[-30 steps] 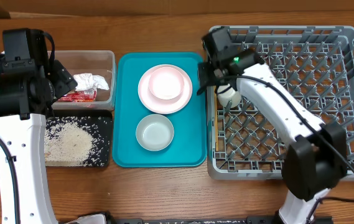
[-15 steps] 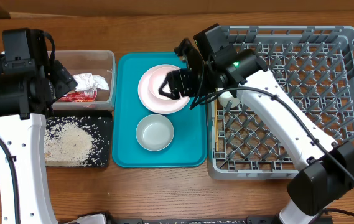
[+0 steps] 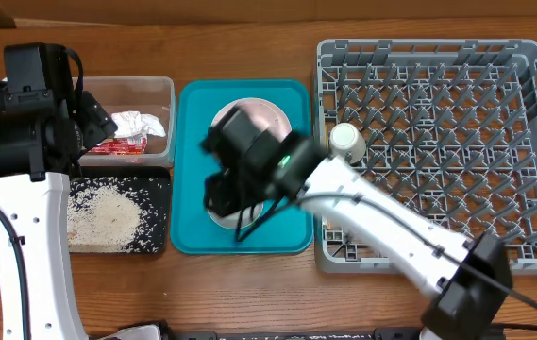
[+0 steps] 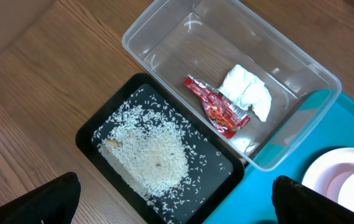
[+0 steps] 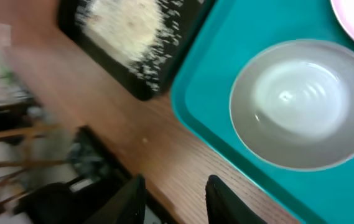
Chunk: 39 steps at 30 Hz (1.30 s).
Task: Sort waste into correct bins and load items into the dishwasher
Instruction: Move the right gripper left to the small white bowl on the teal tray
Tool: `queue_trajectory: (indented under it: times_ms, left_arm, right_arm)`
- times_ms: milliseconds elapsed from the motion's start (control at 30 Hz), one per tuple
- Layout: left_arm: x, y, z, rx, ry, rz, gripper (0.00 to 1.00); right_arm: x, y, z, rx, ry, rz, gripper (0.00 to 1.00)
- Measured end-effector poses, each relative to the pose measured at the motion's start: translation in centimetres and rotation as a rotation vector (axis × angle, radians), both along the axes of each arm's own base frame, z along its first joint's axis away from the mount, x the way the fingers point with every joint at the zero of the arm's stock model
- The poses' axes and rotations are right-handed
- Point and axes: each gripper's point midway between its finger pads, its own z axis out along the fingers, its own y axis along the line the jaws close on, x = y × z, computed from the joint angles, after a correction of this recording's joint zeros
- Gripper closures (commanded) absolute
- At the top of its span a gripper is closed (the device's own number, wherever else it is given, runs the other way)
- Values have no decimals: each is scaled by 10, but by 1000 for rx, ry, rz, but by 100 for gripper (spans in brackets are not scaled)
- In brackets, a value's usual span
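Right end effector (image 5: 175,199) is parted, nothing gripped; grey-green bowl (image 5: 301,106) is seen just ahead of it on teal tray (image 5: 208,68). Left end effector (image 4: 177,202) is spread wide, empty, above black tray (image 4: 84,134).

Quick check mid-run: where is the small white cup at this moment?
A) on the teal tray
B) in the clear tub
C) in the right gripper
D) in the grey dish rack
D: the white cup sits inside the grey dish rack, near its left edge.
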Motion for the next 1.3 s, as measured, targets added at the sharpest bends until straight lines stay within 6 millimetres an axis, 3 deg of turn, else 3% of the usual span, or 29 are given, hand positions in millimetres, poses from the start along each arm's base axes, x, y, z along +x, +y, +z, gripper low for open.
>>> queue_trajectory:
  times_ms: [367,733,967,1300]
  left_arm:
    - [0,0,0,0,0,0,0]
    - [0,0,0,0,0,0,0]
    - [0,0,0,0,0,0,0]
    - [0,0,0,0,0,0,0]
  right_arm:
    - [-10,22,-29,-123,-255,-137,66]
    - [-7,22,-76,-164,-279,-161,66]
    - [-3,28,-93,-139,-294,-168,66]
    - [3,23,-150,-261,-310,-128,66]
